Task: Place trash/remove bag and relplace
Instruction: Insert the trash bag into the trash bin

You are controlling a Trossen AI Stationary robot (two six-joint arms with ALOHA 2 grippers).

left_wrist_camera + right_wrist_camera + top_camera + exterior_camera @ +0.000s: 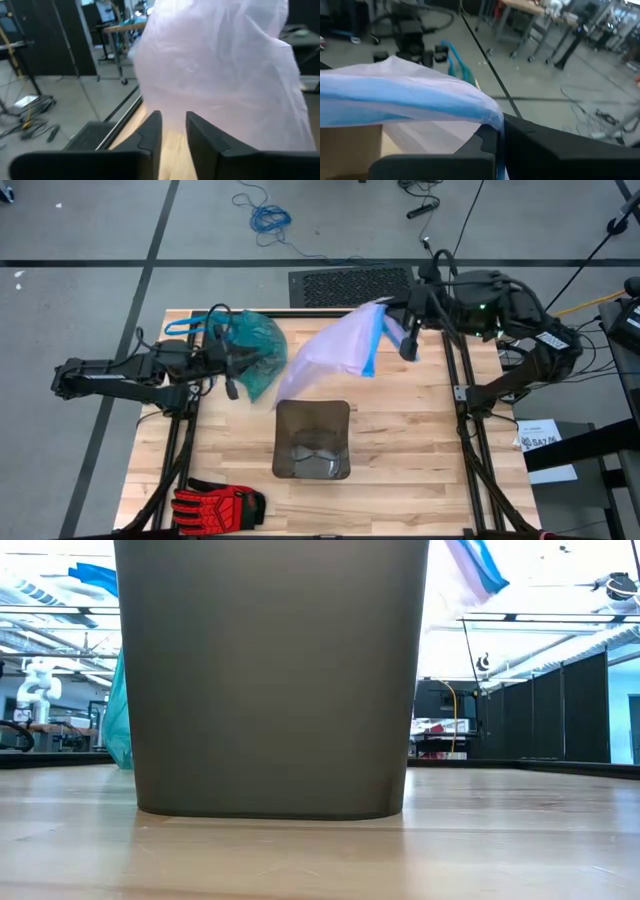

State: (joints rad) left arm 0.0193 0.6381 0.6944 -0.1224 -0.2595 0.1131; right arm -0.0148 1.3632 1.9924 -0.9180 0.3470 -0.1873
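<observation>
The teal bag (255, 345) lies crumpled on the table's far left part, its blue drawstring loops (190, 326) toward the left edge; it also shows behind the bin (118, 725). My left gripper (173, 119) is level over it, open, with nothing between its fingers. My right gripper (407, 340) is raised over the far right and shut on a pale lilac bag (330, 355) with a blue rim. The dark bin (312, 440) stands upright at the middle, unlined. The trash is out of view. My right gripper pinches the lilac bag's blue rim (492, 120) between its two fingers, coming from the table's right side and slanting slightly down. The bag hangs from the hold, spread toward the table's middle above the bin (470, 565), lifted clear of the table.
A red-and-black glove (215, 505) lies at the near left corner. A black floor grille (350, 285) sits beyond the far edge. Bare wood (420, 450) stretches right of the bin and along the near edge.
</observation>
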